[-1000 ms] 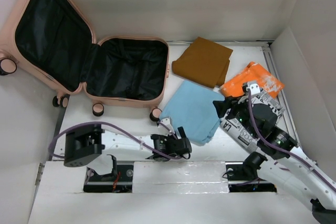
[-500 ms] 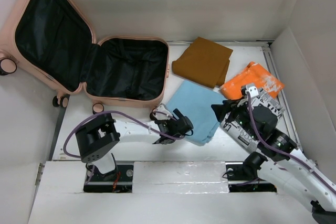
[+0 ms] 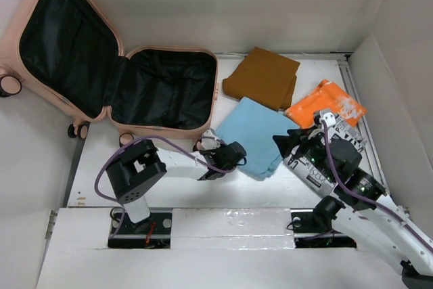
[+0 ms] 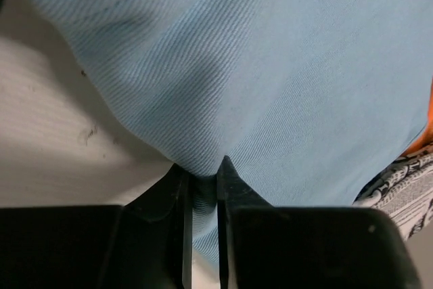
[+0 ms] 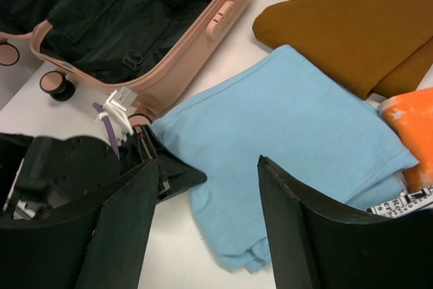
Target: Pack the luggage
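Note:
The luggage [image 3: 214, 93] lies open at the back left, a pale pink shell with black lining, nothing in it; its near wall [image 5: 203, 52] shows in the right wrist view. A folded light blue cloth [image 3: 254, 133] lies just right of it. My left gripper [image 3: 238, 157] is at the cloth's near left edge, shut on a pinched fold of the blue cloth [image 4: 270, 65], which shows between the left gripper's [image 4: 201, 167] black fingers. My right gripper [image 3: 284, 143] hangs open over the cloth's right side, its fingers apart above the blue cloth [image 5: 291, 126] with nothing between them [image 5: 206, 159].
A folded brown cloth [image 3: 260, 79] lies behind the blue one. An orange packet [image 3: 325, 103] sits to its right, next to a black-and-white patterned item [image 3: 348, 133]. A white wall [image 3: 392, 99] bounds the right side.
My left gripper slid forward onto the blue cloth's near left edge and shut on it, bunching the edge. The right arm barely moved.

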